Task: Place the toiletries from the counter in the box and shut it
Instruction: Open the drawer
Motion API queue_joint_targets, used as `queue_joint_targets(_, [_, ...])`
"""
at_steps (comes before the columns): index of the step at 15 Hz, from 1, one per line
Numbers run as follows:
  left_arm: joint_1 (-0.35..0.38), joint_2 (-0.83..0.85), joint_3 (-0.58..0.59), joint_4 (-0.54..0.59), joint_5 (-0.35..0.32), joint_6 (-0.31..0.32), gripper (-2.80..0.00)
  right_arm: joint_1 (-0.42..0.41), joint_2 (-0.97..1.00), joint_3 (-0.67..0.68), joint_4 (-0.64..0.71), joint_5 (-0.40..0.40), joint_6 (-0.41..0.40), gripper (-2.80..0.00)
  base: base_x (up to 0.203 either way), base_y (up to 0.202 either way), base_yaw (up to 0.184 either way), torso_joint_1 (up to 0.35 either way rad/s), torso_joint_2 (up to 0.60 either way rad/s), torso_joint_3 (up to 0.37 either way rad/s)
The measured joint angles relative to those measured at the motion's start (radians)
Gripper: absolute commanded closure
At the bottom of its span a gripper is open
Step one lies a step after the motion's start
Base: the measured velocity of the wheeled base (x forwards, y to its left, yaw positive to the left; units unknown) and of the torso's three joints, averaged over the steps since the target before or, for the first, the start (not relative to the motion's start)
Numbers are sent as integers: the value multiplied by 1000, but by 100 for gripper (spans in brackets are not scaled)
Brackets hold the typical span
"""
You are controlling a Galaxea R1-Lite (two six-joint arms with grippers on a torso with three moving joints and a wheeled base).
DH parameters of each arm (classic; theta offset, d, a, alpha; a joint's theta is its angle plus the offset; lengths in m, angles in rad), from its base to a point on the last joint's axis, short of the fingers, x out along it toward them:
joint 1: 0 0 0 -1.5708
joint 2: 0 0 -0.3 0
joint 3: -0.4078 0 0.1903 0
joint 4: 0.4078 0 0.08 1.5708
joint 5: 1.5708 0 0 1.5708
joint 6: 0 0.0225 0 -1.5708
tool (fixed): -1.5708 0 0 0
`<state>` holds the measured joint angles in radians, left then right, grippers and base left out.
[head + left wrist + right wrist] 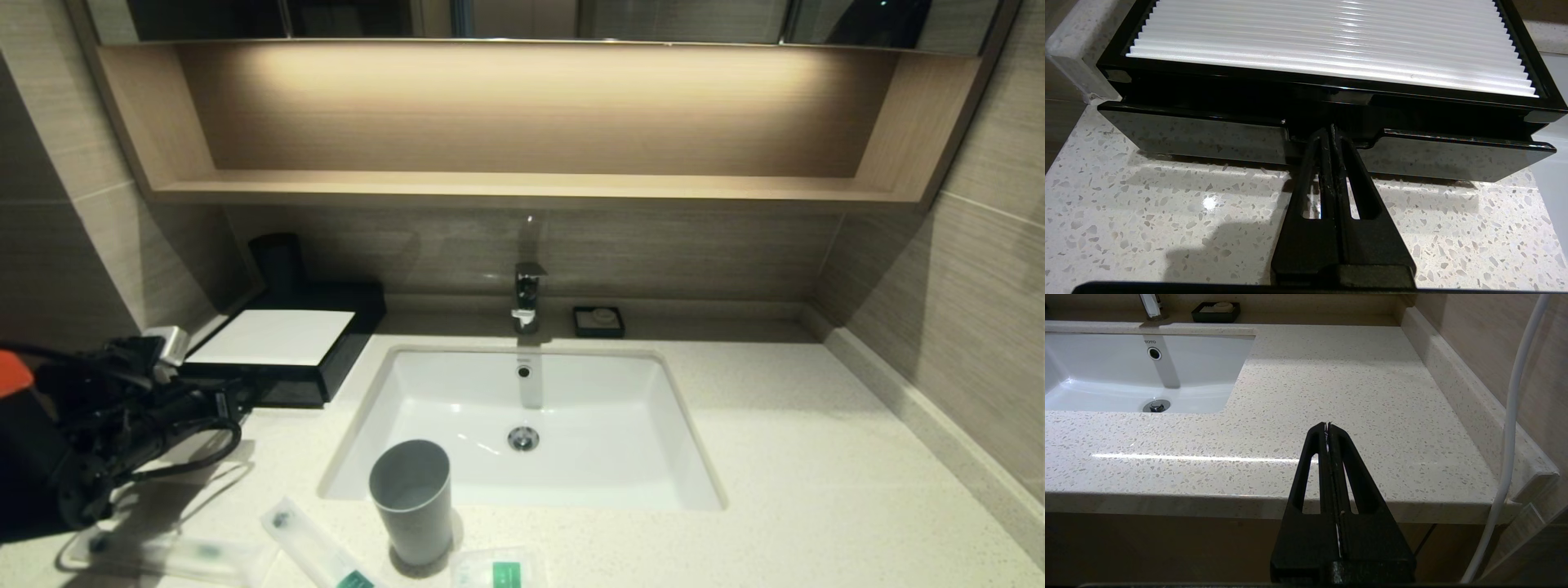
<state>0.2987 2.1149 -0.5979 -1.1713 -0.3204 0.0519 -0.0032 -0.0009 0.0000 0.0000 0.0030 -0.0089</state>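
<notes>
Left wrist view: left gripper [1332,130] pressed together, tips at drawer notch of box [1331,41], counter [1167,212] left rear corner. Toiletries [314,547] behind it, along front edge. Right gripper [1327,426] closed, parked.

My left arm [98,433] hides neither end of the long packet [175,551] lying by the worktop's front edge. The second long packet [318,551] and the small squarish one [498,569] are cut off by the head view's lower edge; their green labels are too blurred to read.
</notes>
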Motion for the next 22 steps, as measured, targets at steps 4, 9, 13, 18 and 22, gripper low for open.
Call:
queue_joint_targets(4, [0, 3, -1, -16, 0, 0, 0, 0, 0, 0, 0, 0, 0, 0, 0, 0, 0, 0, 0, 0])
queue_joint_targets(9, [0, 6, 0, -17, 0, 0, 0, 0, 0, 0, 0, 0, 0, 0, 0, 0, 0, 0, 0, 0])
queue_joint_targets(13, [0, 10, -3, -17, 0, 0, 0, 0, 0, 0, 0, 1, 0, 0, 0, 0, 0, 0, 0, 0])
queue_joint_targets(18, [0, 19, -8, -28, 0, 0, 0, 0, 0, 0, 0, 0, 0, 0, 0, 0, 0, 0, 0, 0])
queue_joint_targets(22, [0, 26, -11, -31, 0, 0, 0, 0, 0, 0, 0, 0, 0, 0, 0, 0, 0, 0, 0, 0])
